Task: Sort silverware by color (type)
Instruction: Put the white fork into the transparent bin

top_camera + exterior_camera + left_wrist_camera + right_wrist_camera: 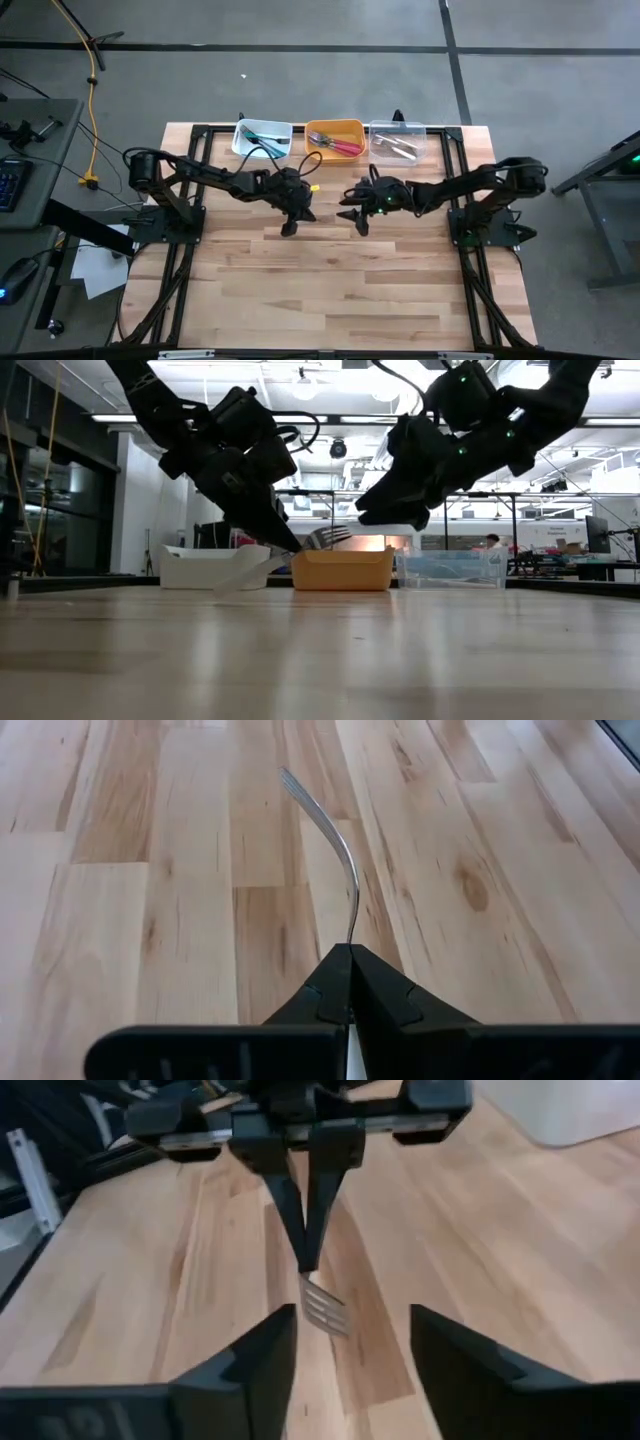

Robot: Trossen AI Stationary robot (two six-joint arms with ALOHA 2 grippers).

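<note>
Left arm: we see it reach from the table's left side toward the middle, forearm angled down, its gripper just above the wood.
Left gripper: its fingers are pressed together on the slim end of a fork; the handle sticks out below the pads and looks pale white.
Fork: held clear of the table, its silver tines raised and pointing toward the right arm; in the low view it shows in front of the orange bin.
Right arm: we see it come in from the table's right side, elbow high, wrist bent down toward the left gripper.
Right gripper: its fingers stand spread apart, one on each side of the fork's tines, touching neither; it holds nothing.
White bin: at the far edge, left of the three; we make out blue-handled forks inside.
Orange bin: middle of the row; it holds red-handled forks.
Clear bin: right of the row; silvery forks lie in it.
Writing: we can read no complete brand or label; pale marks on the right gripper's body in its wrist view are cut off.
</note>
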